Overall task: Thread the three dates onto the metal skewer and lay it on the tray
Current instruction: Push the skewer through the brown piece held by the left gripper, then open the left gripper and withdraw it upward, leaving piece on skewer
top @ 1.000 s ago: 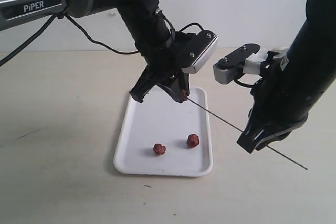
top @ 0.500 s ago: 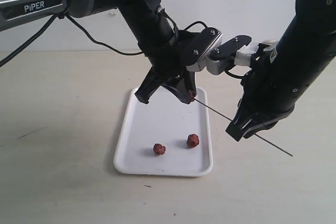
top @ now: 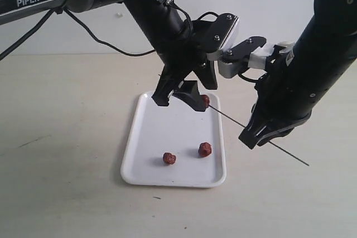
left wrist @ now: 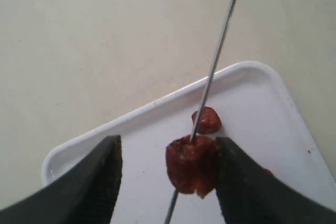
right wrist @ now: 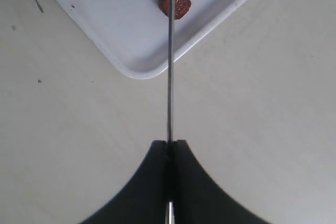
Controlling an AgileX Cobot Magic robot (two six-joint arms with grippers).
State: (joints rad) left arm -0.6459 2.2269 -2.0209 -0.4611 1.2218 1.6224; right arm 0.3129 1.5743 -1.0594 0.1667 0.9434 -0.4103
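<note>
One date (top: pixel 205 100) is threaded on the metal skewer (top: pixel 262 138), in from its tip, above the tray (top: pixel 146 137). My left gripper (top: pixel 179 104) is open around that date (left wrist: pixel 191 163). One finger (left wrist: pixel 247 182) touches its side; the other finger (left wrist: pixel 94 182) stands well apart from it. My right gripper (top: pixel 248 140) is shut on the skewer (right wrist: pixel 169 77) near its middle and holds it slanting over the tray's right rim. Two loose dates (top: pixel 169 158) (top: pixel 204 149) lie on the tray; one date (right wrist: pixel 176 2) also shows in the right wrist view.
The tray (right wrist: pixel 131 30) lies on a pale beige tabletop. The skewer's free end (top: pixel 305 164) sticks out past the right gripper over the table. A black cable (top: pixel 106 43) hangs behind the left arm. A small dark crumb (top: pixel 158 197) lies in front of the tray.
My left gripper has opened, letting go of the date, which stays on the skewer. The right arm first pushed the skewer leftward, then held still.
</note>
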